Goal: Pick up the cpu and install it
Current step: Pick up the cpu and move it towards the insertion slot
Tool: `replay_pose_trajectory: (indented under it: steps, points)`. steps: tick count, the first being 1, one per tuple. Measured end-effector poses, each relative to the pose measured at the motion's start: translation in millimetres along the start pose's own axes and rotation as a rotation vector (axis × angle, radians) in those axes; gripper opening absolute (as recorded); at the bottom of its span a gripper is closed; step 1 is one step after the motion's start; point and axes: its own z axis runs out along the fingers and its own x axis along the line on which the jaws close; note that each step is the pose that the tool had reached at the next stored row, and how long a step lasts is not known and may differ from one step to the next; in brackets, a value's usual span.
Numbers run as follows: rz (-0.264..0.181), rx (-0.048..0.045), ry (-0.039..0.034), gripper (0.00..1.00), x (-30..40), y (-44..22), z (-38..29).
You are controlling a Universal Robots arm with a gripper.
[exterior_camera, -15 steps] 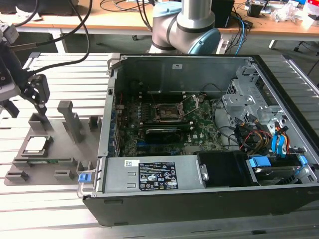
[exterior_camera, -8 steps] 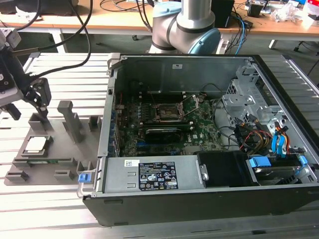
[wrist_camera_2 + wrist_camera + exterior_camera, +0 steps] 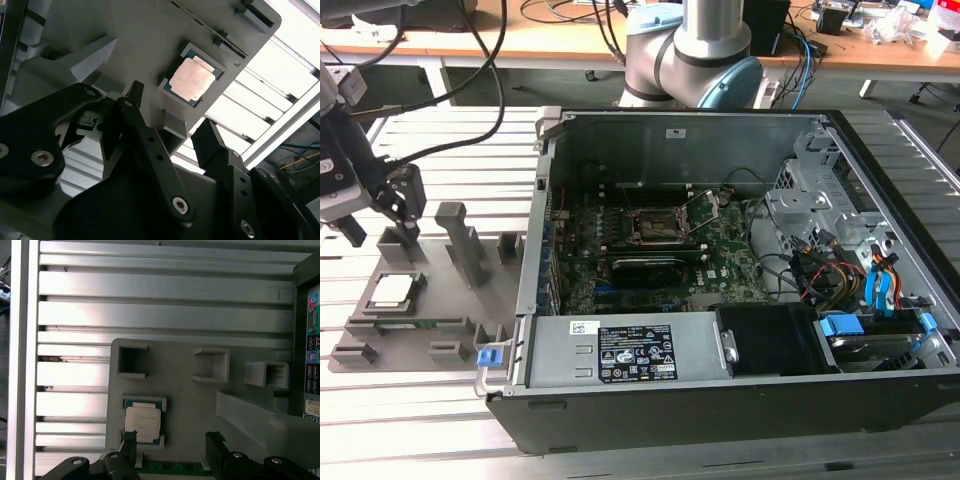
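Shows cpu (image 3: pixel 142 423) seated in tray (image 3: pixel 185 405), beside 1 finger (image 3: pixel 129 441) of spread, empty claw (image 3: pixel 171 437); corner possibly hidden behind that finger.

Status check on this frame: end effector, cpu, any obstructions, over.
End effector open, empty, above grey plastic holder tray. Small square silver-topped cpu seated in its tray recess, not gripped. Nothing lying over it.

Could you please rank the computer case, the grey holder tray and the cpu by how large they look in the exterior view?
Largest to smallest:
1. computer case
2. grey holder tray
3. cpu
The gaps are plain, so none is unsure.
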Motion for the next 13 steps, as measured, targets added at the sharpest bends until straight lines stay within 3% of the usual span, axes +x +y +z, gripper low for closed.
replay_pose_trajectory:
  steps: [8,13]
  points:
    - [0.0,0.0,-0.0001,0.66,0.2,0.0,8.1]
    - [0.0,0.0,0.0,0.66,4.1,-1.4,13.4]
